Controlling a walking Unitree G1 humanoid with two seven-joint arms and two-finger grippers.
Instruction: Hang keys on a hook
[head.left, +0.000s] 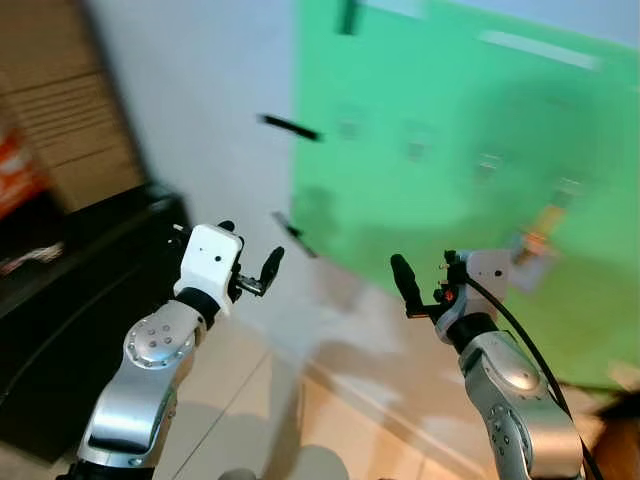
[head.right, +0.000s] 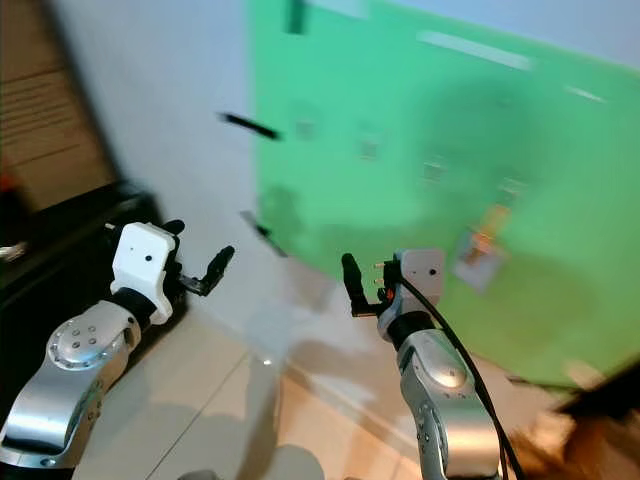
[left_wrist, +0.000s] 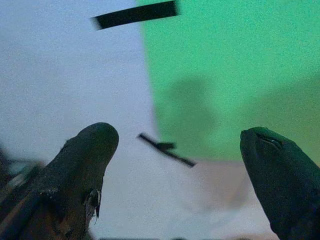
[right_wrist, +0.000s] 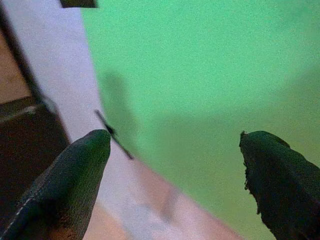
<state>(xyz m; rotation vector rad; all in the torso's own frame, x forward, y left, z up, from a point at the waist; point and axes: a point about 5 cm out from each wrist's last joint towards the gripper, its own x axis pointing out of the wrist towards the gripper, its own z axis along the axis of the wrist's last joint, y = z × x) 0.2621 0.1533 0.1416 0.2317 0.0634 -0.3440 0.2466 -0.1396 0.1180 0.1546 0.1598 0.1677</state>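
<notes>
While both arms are raised in front of the chest, neither is carrying anything: the left gripper (head.left: 252, 272) has its two black fingers spread with only wall between them, and the right gripper (head.left: 425, 283) is spread just as wide, with nothing but green between its tips in its wrist view. I'd judge they are held up and parted like this to be ready for a reach rather than to protect a load.

Beyond the right jaws, well apart from them and a little above, stands a green board (head.left: 450, 130) against the pale wall (head.left: 200, 120). A row of small pale studs crosses it, which I take for the hooks (head.left: 417, 148), though the blur keeps me from being sure. Farther along the board from the right fingertips, something orange and grey hangs (head.left: 535, 250); it may be the keys with a tag, already on the board, but it is too smeared to say.

Ahead of the left jaws, two short dark strips (head.left: 290, 127) are stuck on the wall. Off to the outer side of the left arm sits a low black cabinet (head.left: 90, 290).

Everything is tilted and soft, so the robot is probably mid-turn away from the board.
</notes>
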